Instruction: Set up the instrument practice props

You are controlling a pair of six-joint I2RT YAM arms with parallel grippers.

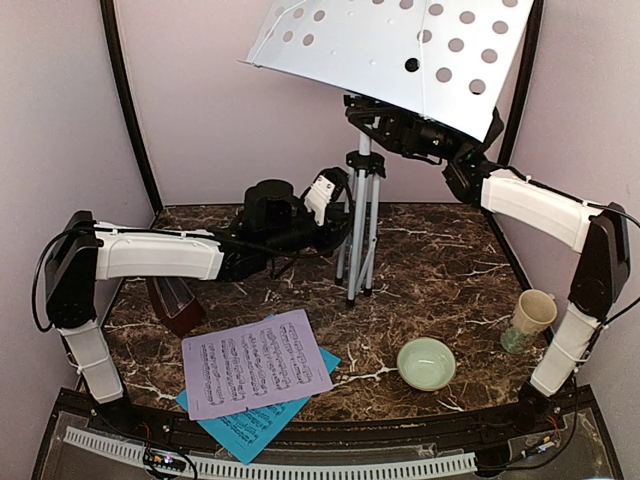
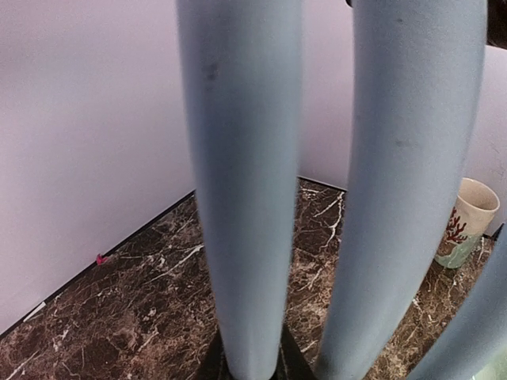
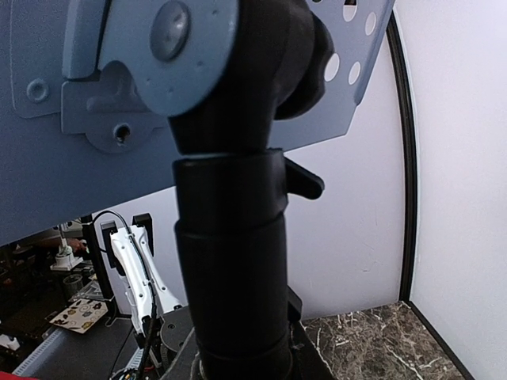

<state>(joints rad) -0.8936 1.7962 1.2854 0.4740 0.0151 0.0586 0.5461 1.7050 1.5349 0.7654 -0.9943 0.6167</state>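
Left gripper [image 1: 335, 208], seen from above, clamps a leg of the music stand [image 1: 362, 235] while the right gripper [image 1: 375, 118] grips its neck under the white desk [image 1: 400, 50]; the left wrist view shows that leg [image 2: 242, 198] pinched between dark fingers [image 2: 295, 366]; the right wrist view is filled by the black post [image 3: 234, 261].

Pale lilac walls [image 1: 200, 100], black corner posts [image 1: 125, 100], dark marbled tabletop [image 1: 440, 260].

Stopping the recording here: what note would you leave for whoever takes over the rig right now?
Left gripper: at a tripod leg of the music stand; grip unclear.
Right gripper: seems clamped on the stand's black neck under the desk.
Metronome: on the table, left side. Lavender page over cyan page, flat near the front edge.
Done: stand upright. Left: likely pages onto the desk, metronome placed.
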